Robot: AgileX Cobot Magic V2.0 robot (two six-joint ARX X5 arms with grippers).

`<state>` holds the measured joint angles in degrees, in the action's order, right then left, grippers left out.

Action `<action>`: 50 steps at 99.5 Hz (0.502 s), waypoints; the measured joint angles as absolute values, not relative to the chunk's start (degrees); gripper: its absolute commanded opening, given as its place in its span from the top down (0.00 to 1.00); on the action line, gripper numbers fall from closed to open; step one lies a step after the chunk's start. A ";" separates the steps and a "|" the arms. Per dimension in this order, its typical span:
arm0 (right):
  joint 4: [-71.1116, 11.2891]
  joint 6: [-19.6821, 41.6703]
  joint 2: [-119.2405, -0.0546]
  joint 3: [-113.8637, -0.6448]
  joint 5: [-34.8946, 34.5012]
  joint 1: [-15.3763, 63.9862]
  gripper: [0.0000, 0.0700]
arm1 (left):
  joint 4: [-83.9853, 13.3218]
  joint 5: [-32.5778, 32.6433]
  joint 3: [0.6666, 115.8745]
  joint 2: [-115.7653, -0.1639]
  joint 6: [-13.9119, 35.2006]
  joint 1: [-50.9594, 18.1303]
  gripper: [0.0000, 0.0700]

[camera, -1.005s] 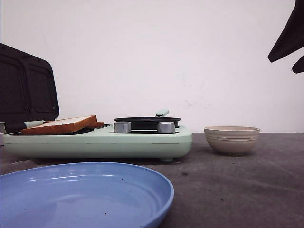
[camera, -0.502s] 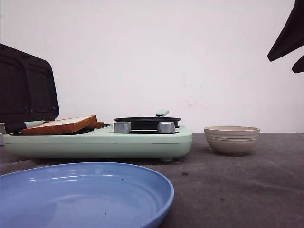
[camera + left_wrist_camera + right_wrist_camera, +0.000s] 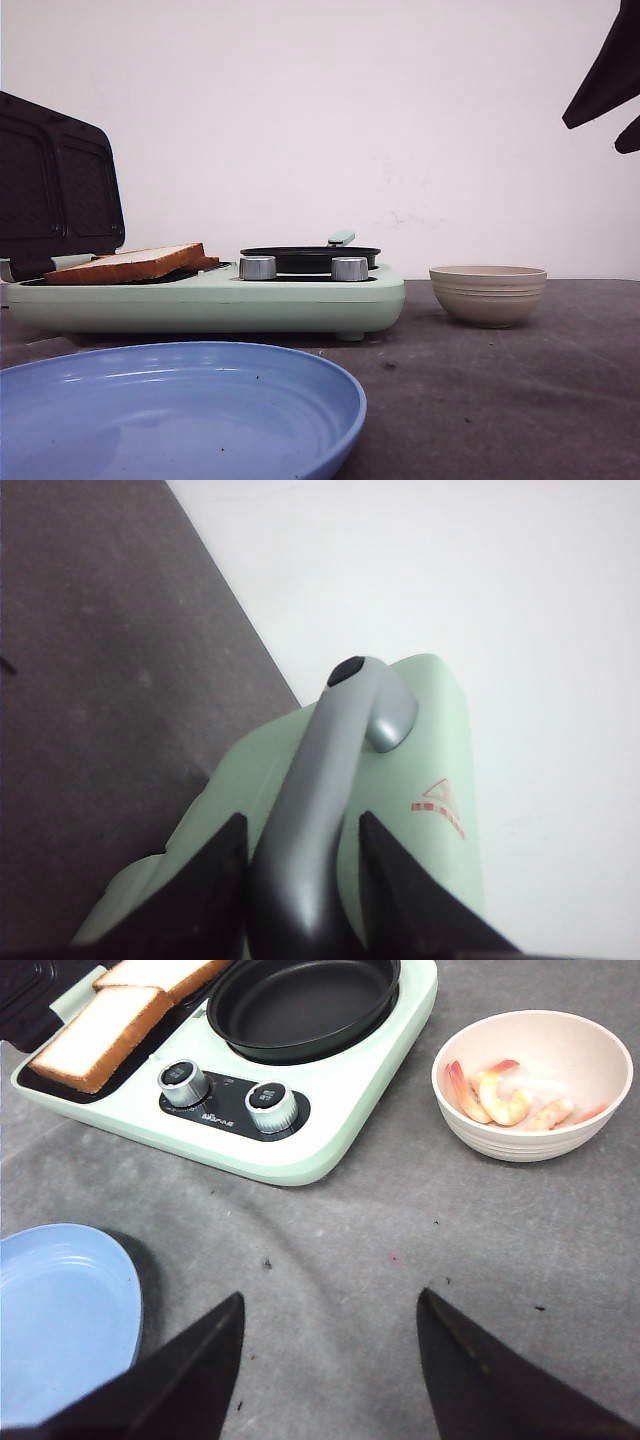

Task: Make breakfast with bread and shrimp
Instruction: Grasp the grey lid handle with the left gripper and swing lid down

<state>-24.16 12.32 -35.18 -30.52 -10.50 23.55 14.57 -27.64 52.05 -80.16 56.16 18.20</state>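
Two slices of bread lie on the black grill plate of the mint-green breakfast maker; in the front view the bread shows edge-on. Several shrimp lie in the beige bowl, which stands right of the maker. My left gripper is shut on the grey handle of the maker's raised lid. My right gripper is open and empty, high above the table in front of the maker and bowl; part of it shows at the front view's top right.
An empty black round pan sits on the maker's right half, behind two silver knobs. An empty blue plate lies at the table's near left. A white wall stands behind the grey table.
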 measured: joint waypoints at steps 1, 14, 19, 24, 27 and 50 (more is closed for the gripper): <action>-24.16 12.32 -35.18 -30.55 -10.50 23.55 0.53 | 14.57 -27.57 52.05 -80.16 55.99 18.11 0.99; -24.16 12.32 -35.18 -30.52 -10.50 23.55 0.53 | 14.90 -27.35 52.21 -79.79 53.43 16.12 0.99; -24.16 12.32 -35.18 -30.52 -10.50 23.55 0.53 | 15.09 -27.42 52.31 -79.64 52.40 15.05 0.99; -24.16 12.32 -35.18 -30.52 -10.50 23.55 0.53 | 15.27 -27.46 52.36 -79.44 51.42 13.87 0.99; -24.16 12.32 -35.18 -30.52 -10.50 23.55 0.53 | 15.42 -27.57 52.40 -79.42 50.70 13.13 0.99; -24.16 12.32 -35.18 -30.52 -10.50 23.55 0.53 | 15.18 -27.42 52.69 -79.40 45.98 7.05 0.99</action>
